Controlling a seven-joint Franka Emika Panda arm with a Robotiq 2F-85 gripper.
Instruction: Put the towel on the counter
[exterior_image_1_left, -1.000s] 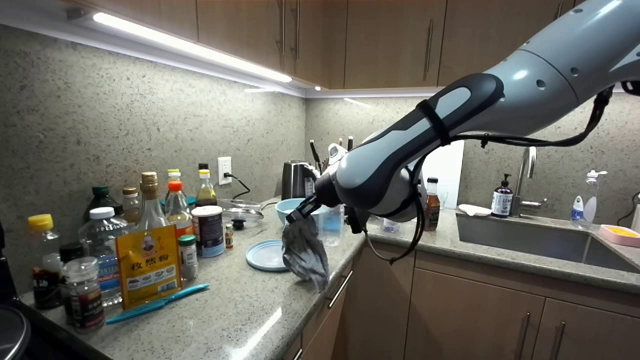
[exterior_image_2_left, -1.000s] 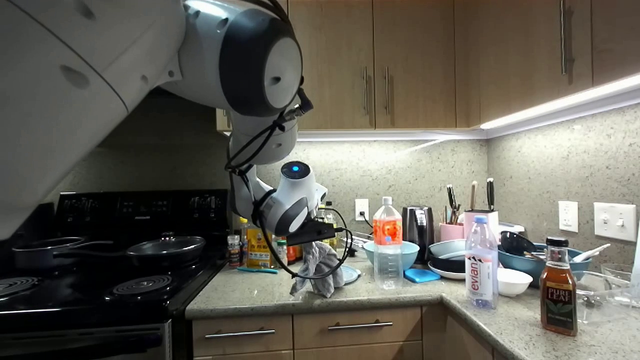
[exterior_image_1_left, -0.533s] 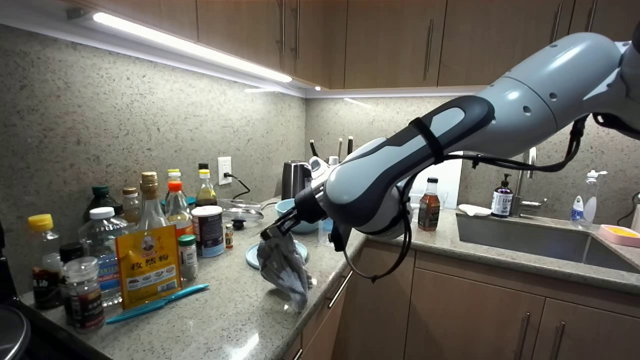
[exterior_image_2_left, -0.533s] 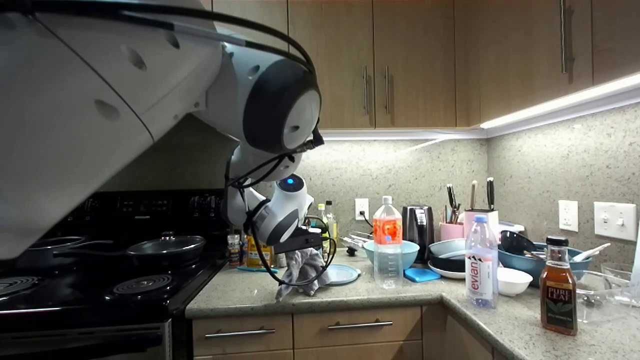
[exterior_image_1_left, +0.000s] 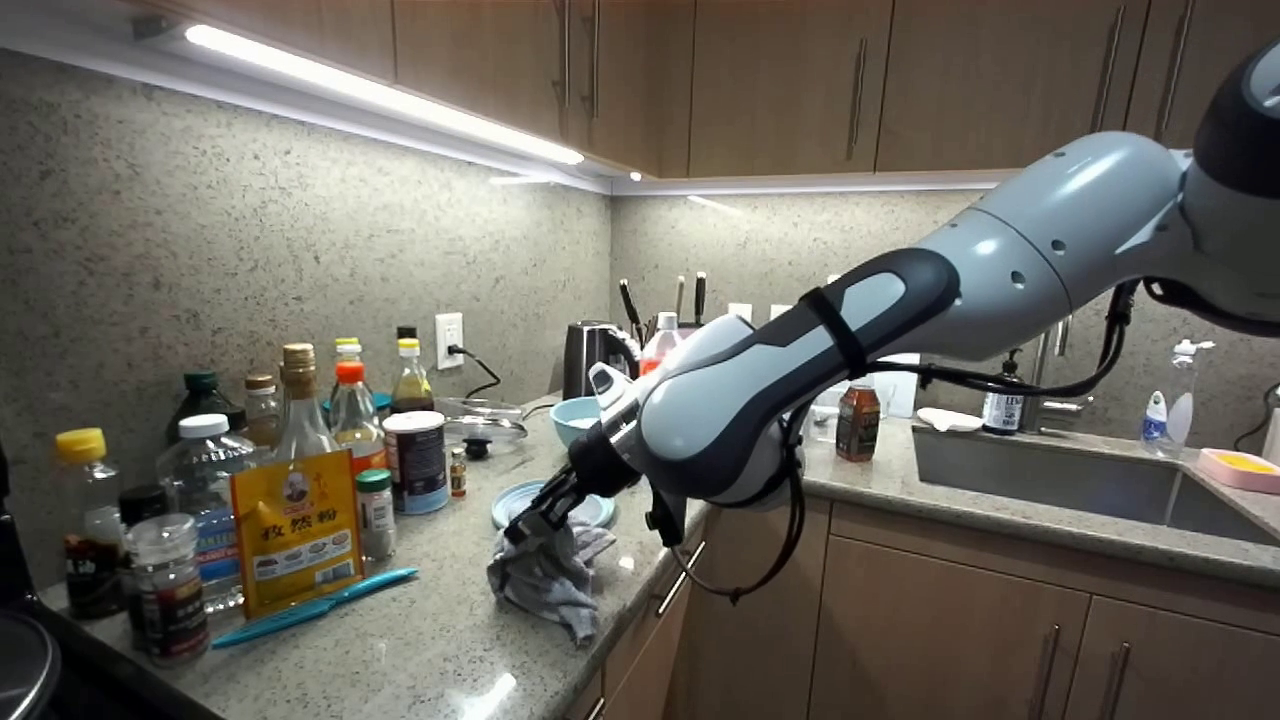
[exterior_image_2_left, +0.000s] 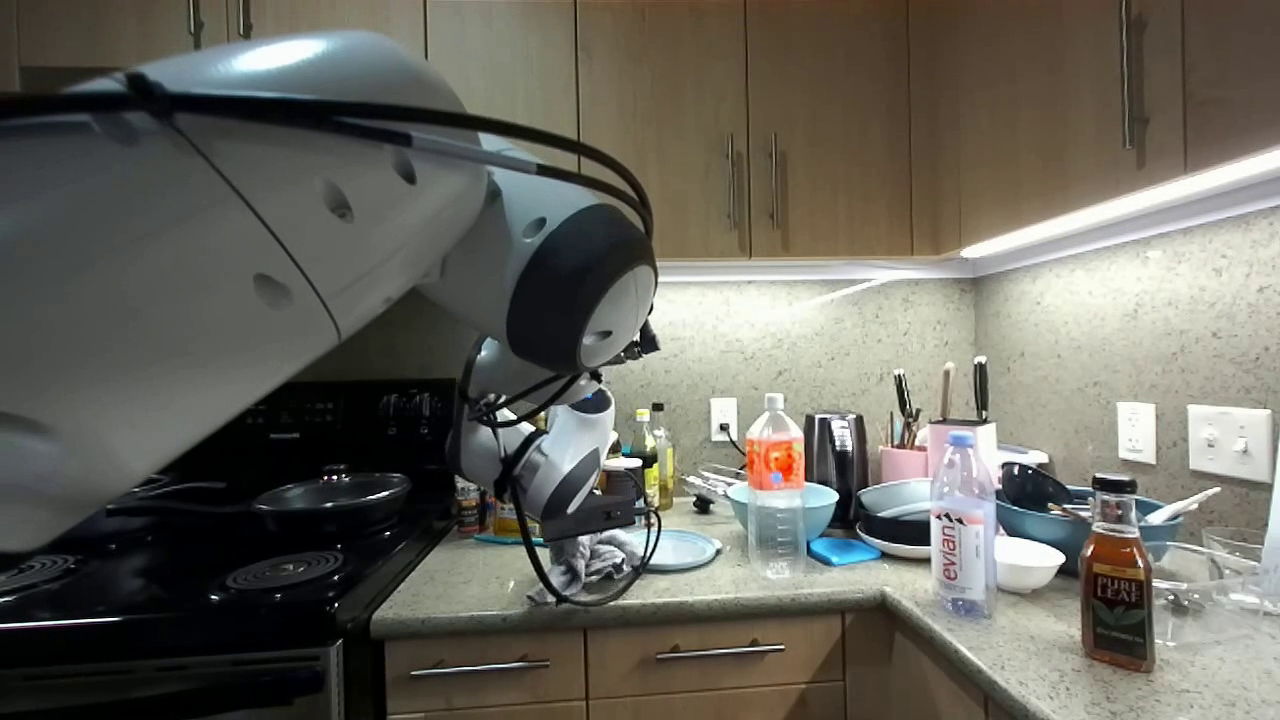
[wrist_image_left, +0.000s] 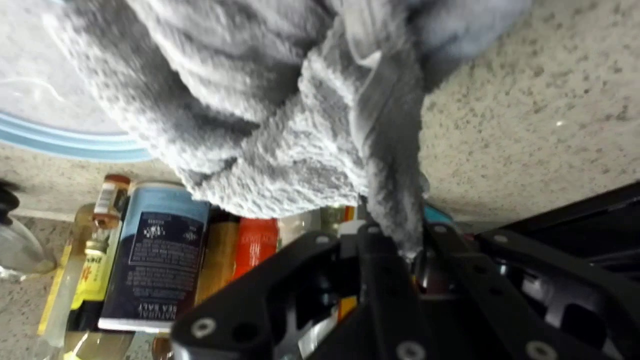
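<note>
The grey towel (exterior_image_1_left: 548, 585) hangs bunched from my gripper (exterior_image_1_left: 528, 528), its lower folds resting on the speckled stone counter (exterior_image_1_left: 400, 650) near the front edge. In an exterior view the towel (exterior_image_2_left: 592, 562) lies low on the counter (exterior_image_2_left: 470, 580), partly hidden by the wrist and a cable loop. In the wrist view the towel (wrist_image_left: 280, 150) fills the upper middle, and a strip of it is pinched between the fingers of my gripper (wrist_image_left: 400, 227). The gripper is low over the counter, tilted downward. In an exterior view (exterior_image_2_left: 590, 515) the fingertips are hidden behind the wrist camera.
A pale blue round lid (exterior_image_1_left: 600, 512) lies right behind the towel. Bottles, a yellow packet (exterior_image_1_left: 298, 535) and a blue knife (exterior_image_1_left: 315, 607) stand or lie along the wall side. A clear bottle (exterior_image_2_left: 775, 530), a blue bowl (exterior_image_2_left: 815, 510) and the stove (exterior_image_2_left: 300, 560) flank this stretch.
My gripper has moved toward the stove and down with the towel. The towel, hanging long before, is now lower and bunched against the counter, and more of the lid shows.
</note>
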